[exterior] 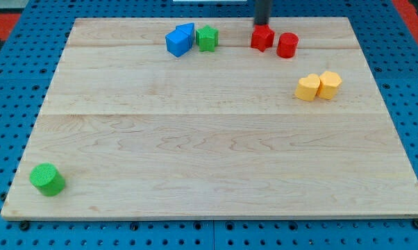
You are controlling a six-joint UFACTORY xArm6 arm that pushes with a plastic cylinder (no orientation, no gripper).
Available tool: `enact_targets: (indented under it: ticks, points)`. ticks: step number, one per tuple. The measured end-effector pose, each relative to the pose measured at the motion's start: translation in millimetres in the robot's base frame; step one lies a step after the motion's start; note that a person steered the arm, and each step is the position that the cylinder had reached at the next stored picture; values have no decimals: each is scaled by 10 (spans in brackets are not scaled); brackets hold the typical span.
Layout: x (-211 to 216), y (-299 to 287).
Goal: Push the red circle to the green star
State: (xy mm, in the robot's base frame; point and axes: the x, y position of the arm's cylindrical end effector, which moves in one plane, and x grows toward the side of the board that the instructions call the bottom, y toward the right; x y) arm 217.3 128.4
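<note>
The red circle (287, 44) is a short cylinder near the view's top, right of centre. A second red block (262, 37), its shape unclear, touches or nearly touches it on its left. The green star (207, 38) sits further left along the same top strip, about a hand's width from the red blocks. My tip (262, 26) comes down from the view's top edge and ends just above the second red block, up and to the left of the red circle.
Two blue blocks (179, 40) sit pressed together just left of the green star. Two yellow blocks (318, 86) lie side by side at the right. A green circle (47, 179) stands at the wooden board's (209, 153) bottom-left corner.
</note>
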Motion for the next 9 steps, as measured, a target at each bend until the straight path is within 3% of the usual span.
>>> enact_targets:
  ticks: [1,3,6,7,8,9]
  points:
    - [267,481]
    - [406,-385]
    - [265,-665]
    - [315,302]
    - [675,1017]
    - [737,502]
